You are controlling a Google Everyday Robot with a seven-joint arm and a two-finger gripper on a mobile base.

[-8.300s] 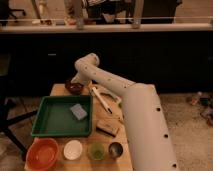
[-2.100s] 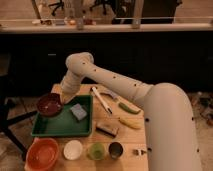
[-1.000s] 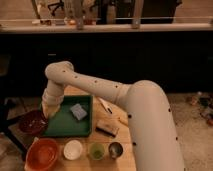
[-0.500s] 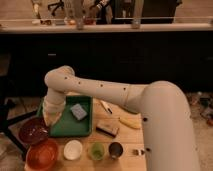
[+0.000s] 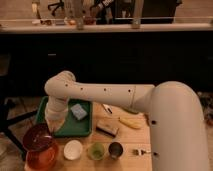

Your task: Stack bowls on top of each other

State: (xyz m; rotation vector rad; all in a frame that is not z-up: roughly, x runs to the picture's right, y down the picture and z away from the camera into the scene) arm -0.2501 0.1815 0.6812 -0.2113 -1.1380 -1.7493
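The dark maroon-brown bowl (image 5: 37,136) hangs just above the wide orange-red bowl (image 5: 41,158) at the table's front left corner, overlapping its rim; whether they touch I cannot tell. My gripper (image 5: 49,131) sits at the maroon bowl's right rim and holds it. The white arm reaches down to it from the right, across the green tray.
A green tray (image 5: 75,127) holds a blue sponge (image 5: 78,111). A small white bowl (image 5: 73,149), a pale green cup (image 5: 95,150) and a dark cup (image 5: 116,149) stand in a front row. A brush (image 5: 107,129), a banana (image 5: 130,122) and a fork (image 5: 142,151) lie to the right.
The gripper carried the maroon bowl from the table's back, over the tray, down to the front left. In the last half second it moved lower and closer over the orange-red bowl.
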